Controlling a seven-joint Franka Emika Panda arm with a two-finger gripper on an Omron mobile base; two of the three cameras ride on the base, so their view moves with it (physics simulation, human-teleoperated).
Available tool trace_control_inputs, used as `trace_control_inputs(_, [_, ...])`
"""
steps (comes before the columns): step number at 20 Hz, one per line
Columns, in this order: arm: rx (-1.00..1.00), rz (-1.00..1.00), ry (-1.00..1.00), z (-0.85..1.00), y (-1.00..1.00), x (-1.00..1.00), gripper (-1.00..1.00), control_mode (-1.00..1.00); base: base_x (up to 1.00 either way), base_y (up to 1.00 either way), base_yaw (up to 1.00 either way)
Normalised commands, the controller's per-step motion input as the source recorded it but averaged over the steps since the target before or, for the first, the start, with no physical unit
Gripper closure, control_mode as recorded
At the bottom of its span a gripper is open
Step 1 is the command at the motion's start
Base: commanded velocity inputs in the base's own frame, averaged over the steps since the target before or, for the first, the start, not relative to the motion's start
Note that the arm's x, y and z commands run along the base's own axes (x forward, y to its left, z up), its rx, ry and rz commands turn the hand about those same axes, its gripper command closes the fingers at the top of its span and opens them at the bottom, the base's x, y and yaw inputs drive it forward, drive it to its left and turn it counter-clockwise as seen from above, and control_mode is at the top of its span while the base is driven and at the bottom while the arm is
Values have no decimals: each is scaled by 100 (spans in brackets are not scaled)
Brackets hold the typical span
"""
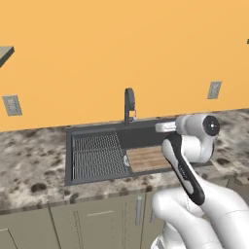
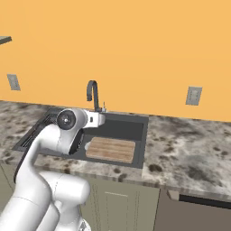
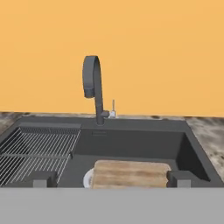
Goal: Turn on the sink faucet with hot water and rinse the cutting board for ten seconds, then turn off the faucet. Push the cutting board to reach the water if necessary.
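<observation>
Left base view: the sink (image 1: 92, 130) sits mid-frame in the counter (image 1: 29, 165), the faucet (image 1: 129, 106) rising at its back rim. The board (image 1: 148, 158) lies flat in the basin just right of the rack (image 1: 97, 155), partly hidden by the arm (image 1: 194, 160).

Right base view: the board (image 2: 111, 149) lies in the sink's (image 2: 135, 122) right part, the faucet (image 2: 93, 94) up left of it.

Hand view: the gripper (image 3: 109, 179) has its jaws wide, fingertips (image 3: 39, 179) low in the frame either side of the board (image 3: 131, 174). The faucet (image 3: 94, 87) stands at upper centre, its lever (image 3: 113, 109) upright.
</observation>
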Motion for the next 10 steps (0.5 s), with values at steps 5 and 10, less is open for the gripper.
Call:
trace_control_inputs(5, [2, 1, -15, -1, -1, 24, -100, -100, 0, 0, 0])
trace_control_inputs(10, [1, 0, -7, 0, 0, 29, -100, -100, 0, 0, 0])
